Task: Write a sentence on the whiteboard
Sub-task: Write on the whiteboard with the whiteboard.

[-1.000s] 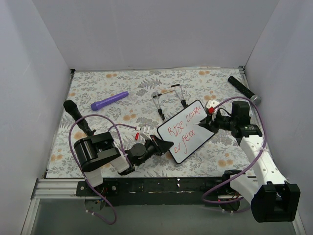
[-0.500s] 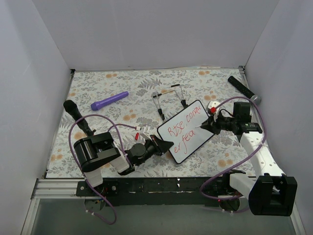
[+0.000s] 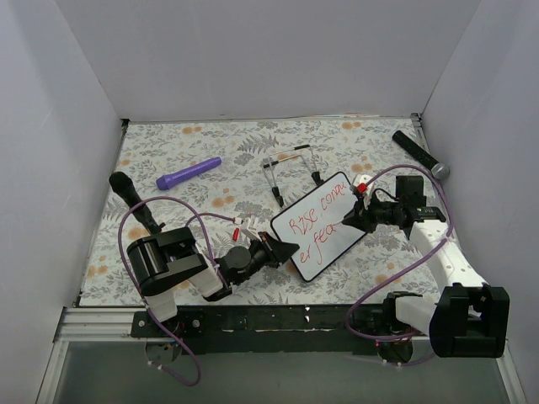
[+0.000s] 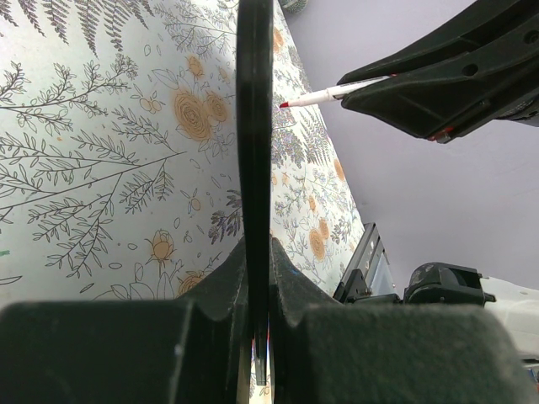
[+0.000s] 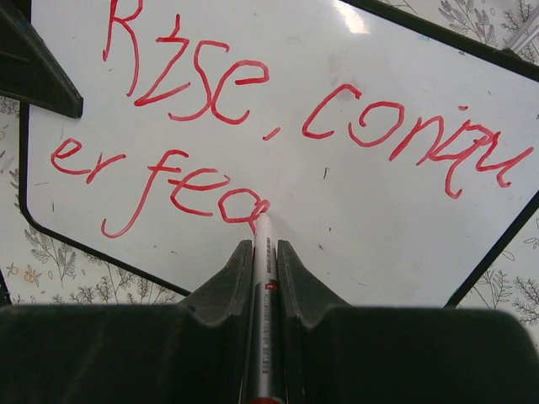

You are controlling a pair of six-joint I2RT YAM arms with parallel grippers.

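Our left gripper (image 3: 289,250) clamped one edge of the small white black-rimmed whiteboard (image 3: 331,246), which sat between the two arms. Our right gripper (image 3: 348,222) pinched the slim red-tipped marker pen (image 5: 263,261), tip at the last "a" of the red handwritten sentence (image 5: 244,76). We judged the next letter needed light pressure and a firm left brace.

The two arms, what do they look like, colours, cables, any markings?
Left arm and right arm: white links, bulky black joint housings, a thin purple cable looping along each. The right arm's white link has a row of small holes. Left end effector and right end effector are black, with tapered wedge fingers.
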